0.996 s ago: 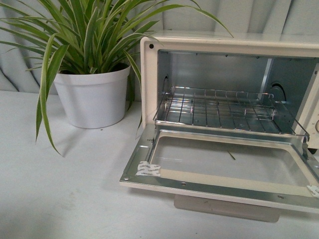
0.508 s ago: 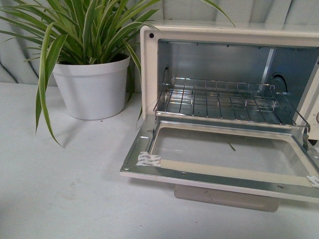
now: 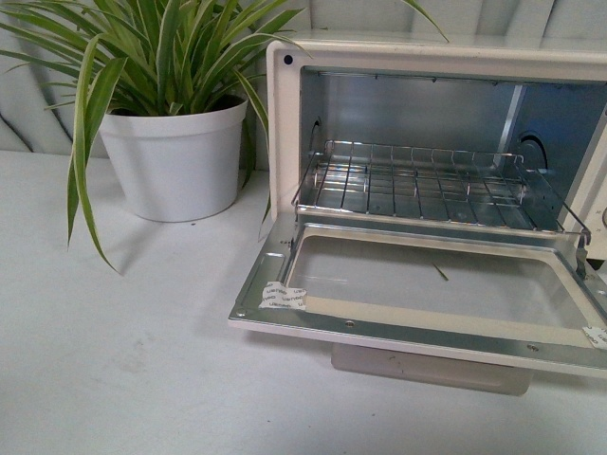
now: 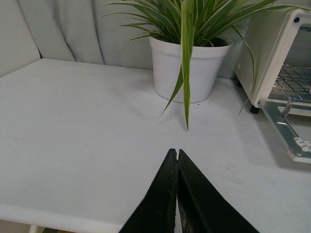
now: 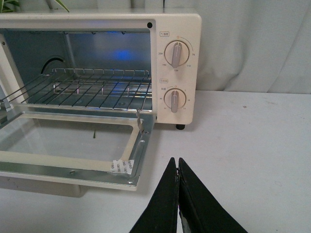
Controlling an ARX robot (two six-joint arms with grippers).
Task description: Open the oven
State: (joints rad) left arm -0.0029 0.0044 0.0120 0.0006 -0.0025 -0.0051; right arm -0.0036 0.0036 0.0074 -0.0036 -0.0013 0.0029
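Oven (image 3: 285, 104) sits on the white table (image 3: 123, 360), right of centre in the front view, just beside the potted plant (image 3: 175, 156) on its left. Door (image 3: 417, 327) is fully dropped, lying about flat out over the table, glass pane facing up. Pale bar handle (image 3: 427, 368) shows under the door's front edge. Wire rack (image 3: 417, 190) is partly slid forward inside the metal cavity. Small white stickers on the door frame near both front corners (image 3: 283, 299).

Right wrist view: two control knobs (image 5: 177, 53) stacked on the oven's cream side panel, one black foot (image 5: 180, 127) below them. Door hinge arm visible at the frame edge.

Left gripper (image 4: 177, 155): black fingers pressed together at the tips, nothing between them, hovering over bare table well clear of the oven. Right gripper (image 5: 177, 162): same, tips closed on nothing, above the table just off the door's corner, not touching it.

Plant: white pot, long striped green-and-cream leaves, some drooping down toward the table and some reaching over the oven's top corner.

Surface: matte white tabletop, faint scuffs, soft shadows under door and pot. Backdrop is pale grey-white pleated curtain across the whole rear.
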